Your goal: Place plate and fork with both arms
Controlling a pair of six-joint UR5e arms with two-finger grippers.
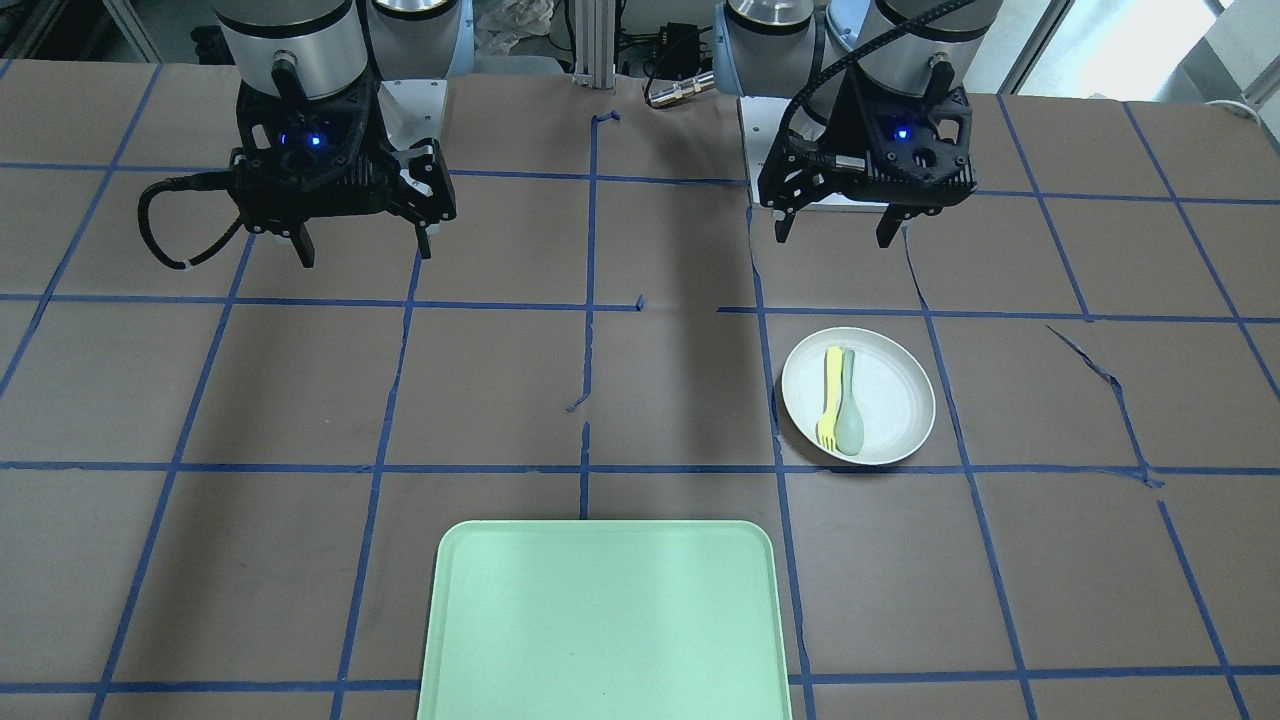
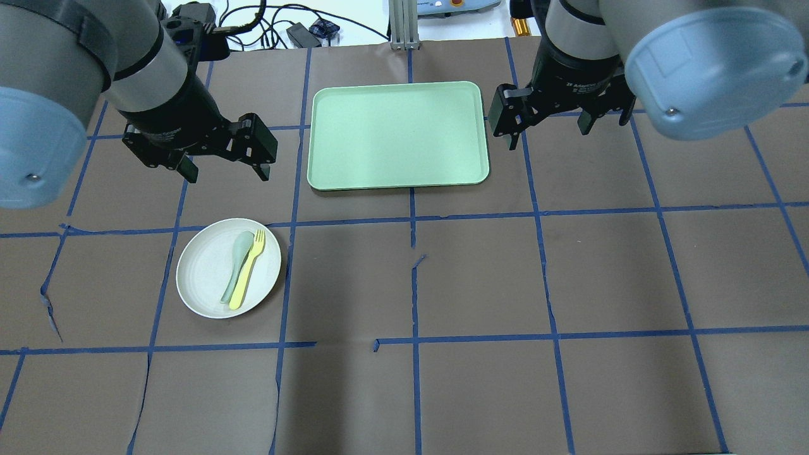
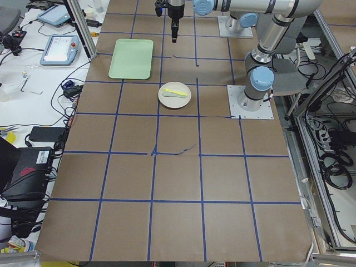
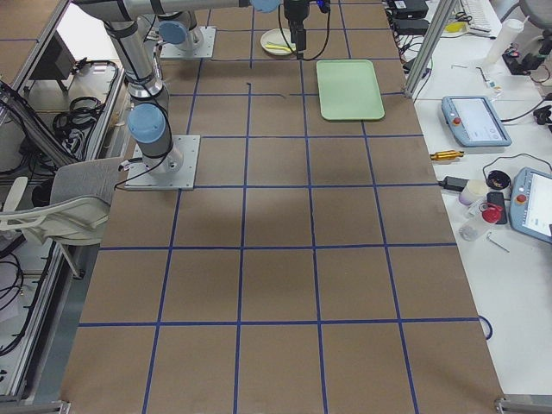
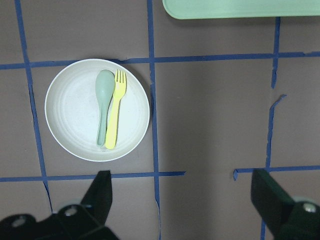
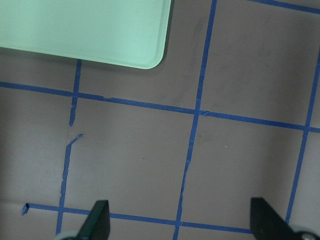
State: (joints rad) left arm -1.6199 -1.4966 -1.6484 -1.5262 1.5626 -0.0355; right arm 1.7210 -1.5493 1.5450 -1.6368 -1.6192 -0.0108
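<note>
Both pincers hang above the desk [image 2: 480, 272], fingers spread wide, gripping nothing. The plate [image 2: 205, 278] rests slightly outward from the left pincer [image 2: 227, 175]. That arm's wrist view shows most clearly the fork [image 5: 115, 112] lying on the plate and touching the spoon [image 5: 103, 105]. The right pincer [image 2: 548, 136] hovers just beside the tray [image 2: 398, 133]. Its wrist view catches only the tray's corner and taped desk.

Brown table [image 2: 480, 284] gridded with blue tape [image 2: 632, 208].
</note>
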